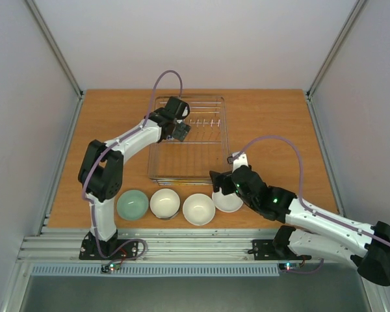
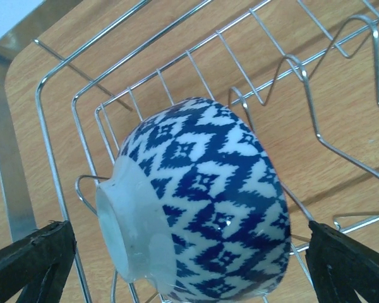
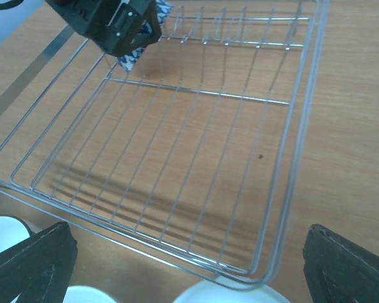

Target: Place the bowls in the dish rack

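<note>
A blue-patterned bowl (image 2: 202,202) stands on its side among the tines of the silvery wire dish rack (image 1: 218,140), foot to the left in the left wrist view. My left gripper (image 1: 180,130) is open around it, a finger (image 2: 31,259) on each side with small gaps. The other bowls sit in a row at the table's near edge: pale green (image 1: 132,205), white (image 1: 164,203), white (image 1: 199,208), and white (image 1: 231,203). My right gripper (image 1: 220,183) is open and empty above that last bowl (image 3: 221,295) and the rack's near right corner (image 3: 265,274).
The rack's floor (image 3: 177,158) in front of the tines holds nothing. The left arm (image 1: 127,140) reaches in over the rack's left side. White walls enclose the wooden table (image 1: 273,123) on three sides; a metal rail (image 1: 195,250) runs along the near edge.
</note>
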{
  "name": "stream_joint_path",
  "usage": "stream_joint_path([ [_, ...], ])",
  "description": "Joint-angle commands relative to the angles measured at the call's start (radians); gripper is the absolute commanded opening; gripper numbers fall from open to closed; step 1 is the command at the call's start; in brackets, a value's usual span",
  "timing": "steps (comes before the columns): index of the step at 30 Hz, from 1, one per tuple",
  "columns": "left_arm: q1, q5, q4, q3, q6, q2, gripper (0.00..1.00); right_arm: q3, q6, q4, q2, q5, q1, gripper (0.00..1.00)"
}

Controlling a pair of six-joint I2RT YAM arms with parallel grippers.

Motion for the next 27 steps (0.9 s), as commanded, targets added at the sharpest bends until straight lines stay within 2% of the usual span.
stream_joint_path([
  [1, -0.005, 0.066, 0.044, -0.018, 0.010, -0.064, 0.99, 0.043, 0.114, -0.182, -0.097, 0.146, 0.045, 0.96],
  [5, -0.003, 0.144, 0.060, -0.041, 0.016, -0.160, 0.99, 0.100, 0.281, -0.479, -0.174, 0.258, 0.081, 0.95],
  [9, 0.015, 0.267, -0.010, -0.010, -0.041, -0.218, 0.99, 0.133, 0.494, -0.743, -0.175, 0.229, 0.092, 0.91],
  [12, 0.015, 0.337, -0.026, -0.012, -0.068, -0.241, 0.99, 0.124, 0.621, -0.864, -0.155, 0.207, 0.120, 0.88],
  [15, 0.015, 0.385, -0.045, -0.008, -0.092, -0.231, 0.99, 0.097, 0.701, -0.910, -0.165, 0.184, 0.138, 0.86],
  [20, 0.015, 0.389, -0.037, -0.030, -0.100, -0.216, 0.99, 0.019, 0.749, -0.891, -0.221, 0.149, 0.138, 0.81],
  [27, 0.015, 0.387, -0.041, -0.039, -0.103, -0.206, 0.99, -0.056, 0.711, -0.739, -0.182, 0.132, 0.138, 0.79],
])
